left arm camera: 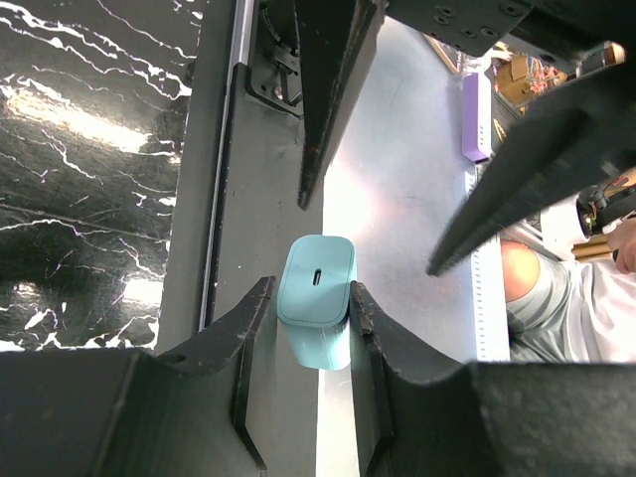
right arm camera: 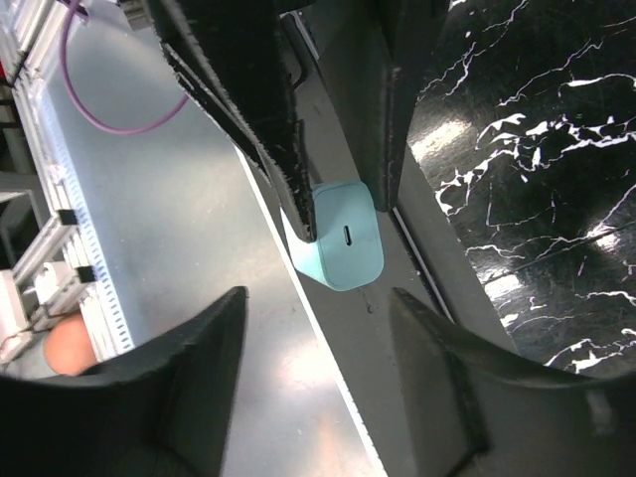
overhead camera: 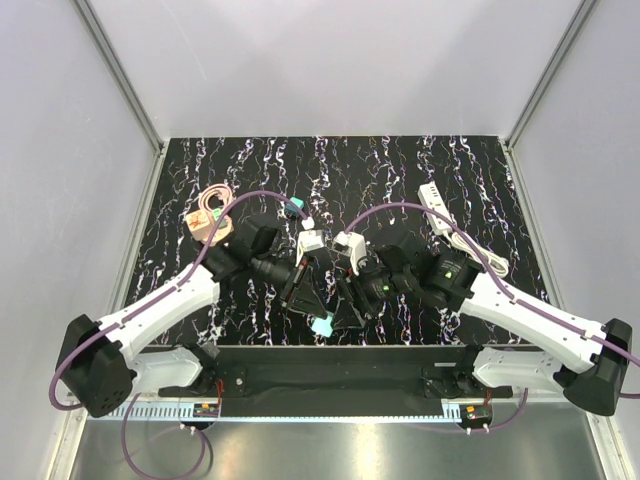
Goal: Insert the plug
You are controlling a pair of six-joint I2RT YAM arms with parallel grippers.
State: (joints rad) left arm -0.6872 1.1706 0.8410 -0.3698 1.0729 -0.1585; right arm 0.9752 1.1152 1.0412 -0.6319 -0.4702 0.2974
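Looked smooth, satin plastic on the pale mint cube, faintly shiny along rounded edges. Showed matt black plastic on the fingers of the left gripper, rough and grainy along their edges; same dull black on the right gripper. Gleamed glossy on the black, white-veined marble-look table, with glare patches. Seemed brushed metal, softly reflective, on the grey ledge in front. Shone smooth on the purple cable and white arm shells, like moulded plastic
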